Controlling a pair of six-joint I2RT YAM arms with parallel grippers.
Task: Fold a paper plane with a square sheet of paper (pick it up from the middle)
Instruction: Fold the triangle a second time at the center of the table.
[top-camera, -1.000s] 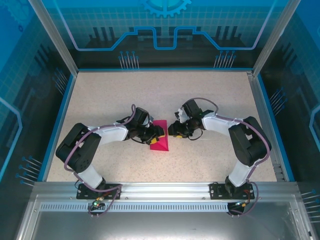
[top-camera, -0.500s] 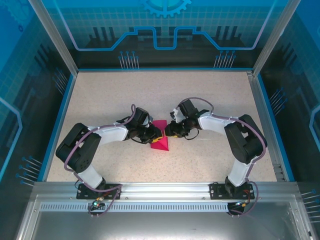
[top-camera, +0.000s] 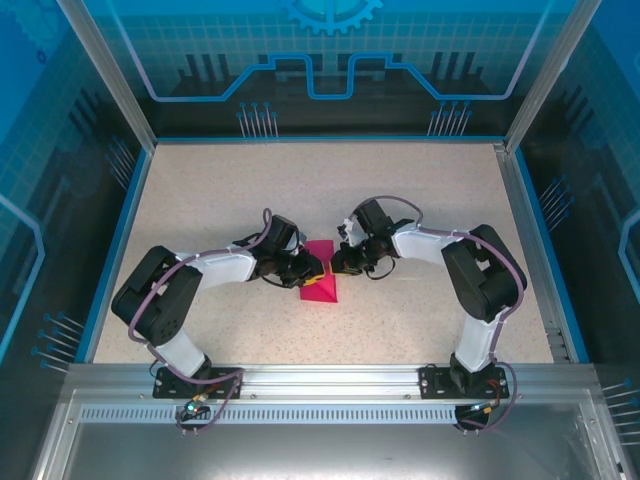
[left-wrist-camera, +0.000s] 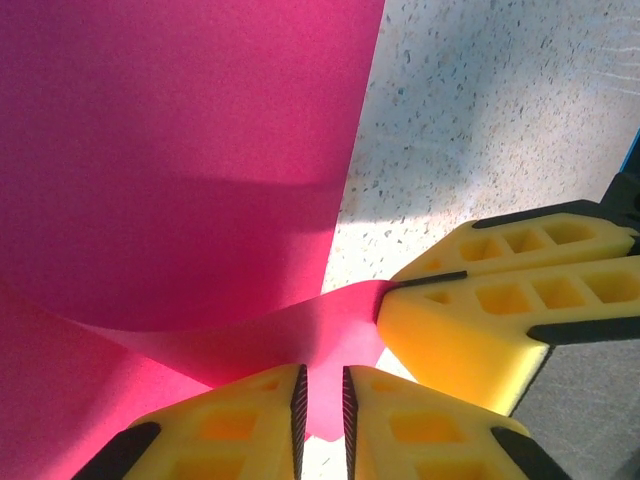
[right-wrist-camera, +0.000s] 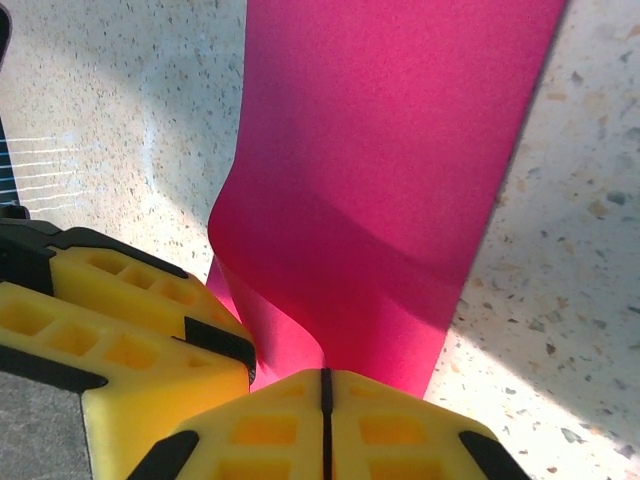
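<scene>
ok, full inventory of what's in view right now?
pink paper: 1, magenta, table centre, partly folded, curled up between the tools
table: 1, speckled beige, blue rim
enclosure panels: 3, translucent blue, left, back, right
rail: 1, silver, near edge
left arm: 1, white and black, left of paper
right arm: 1, white and black, right of paper
left tool: 1, yellow, slightly open at paper
right tool: 1, yellow, shut on paper

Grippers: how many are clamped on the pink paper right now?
1. The left gripper is slightly open at a raised fold of the pink paper mid-table; the right gripper is shut on the same fold from the opposite side.
</scene>
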